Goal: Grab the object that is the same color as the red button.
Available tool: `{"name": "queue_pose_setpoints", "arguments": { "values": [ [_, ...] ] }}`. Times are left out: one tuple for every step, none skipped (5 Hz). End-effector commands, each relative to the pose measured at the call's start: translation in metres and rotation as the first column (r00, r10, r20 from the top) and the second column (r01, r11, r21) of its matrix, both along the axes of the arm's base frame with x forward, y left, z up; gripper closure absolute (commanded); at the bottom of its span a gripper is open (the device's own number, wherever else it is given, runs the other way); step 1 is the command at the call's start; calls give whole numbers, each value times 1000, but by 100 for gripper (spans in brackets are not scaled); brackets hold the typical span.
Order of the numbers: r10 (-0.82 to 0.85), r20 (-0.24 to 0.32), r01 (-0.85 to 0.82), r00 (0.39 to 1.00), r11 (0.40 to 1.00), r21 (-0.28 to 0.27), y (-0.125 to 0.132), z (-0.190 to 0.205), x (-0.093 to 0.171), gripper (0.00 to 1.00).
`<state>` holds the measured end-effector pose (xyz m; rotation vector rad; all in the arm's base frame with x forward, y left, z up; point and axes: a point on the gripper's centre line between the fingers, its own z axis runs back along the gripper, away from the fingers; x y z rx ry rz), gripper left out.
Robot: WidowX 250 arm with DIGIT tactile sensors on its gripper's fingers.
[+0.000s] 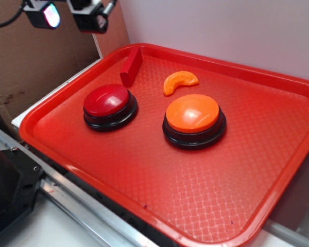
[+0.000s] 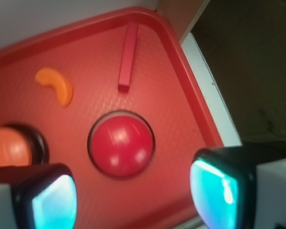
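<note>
Dark-red and matte, the block (image 1: 131, 67) is seen just behind the red button (image 1: 107, 101), close to the tray (image 1: 92, 170) rim and with its far short end against it in the exterior view. It is judged to be light and stiff, probably wood or hard plastic, not fragile and not very slippery. Its narrow width suits the claw well, so it is best taken across the two long faces near the middle, where it will not swing. The rim at its far end may hinder one finger, and the button is near at the other end.

From the exterior view, the far end of the block against the rim is shown, and also the orange button (image 1: 192, 114) with the orange slice (image 1: 179, 82) behind it, both well to the side of the red button. Only the lower part of the gripper (image 1: 67, 13) is seen there, high above the tray corner. From the wrist view, the block (image 2: 127, 57) is shown as a long thin bar beyond the red button (image 2: 122, 143), and the two fingers (image 2: 47, 200) are seen wide apart with nothing between them, so the claw is released.
</note>
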<state>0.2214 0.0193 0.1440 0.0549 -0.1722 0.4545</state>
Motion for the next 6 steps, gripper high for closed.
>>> {"name": "queue_pose_setpoints", "arguments": {
  "values": [
    [285,152,-285,947,958,-19,29,-40,46,0],
    [345,148,-347,927,938,-6,39,-61,65,0],
    [349,148,-352,925,936,-2,40,-79,78,0],
    [339,135,-340,931,940,-16,41,-102,91,0],
    [308,115,-309,944,951,-12,43,-115,98,0],
    [325,109,-324,939,946,-22,48,-119,100,0]
  ]
}}
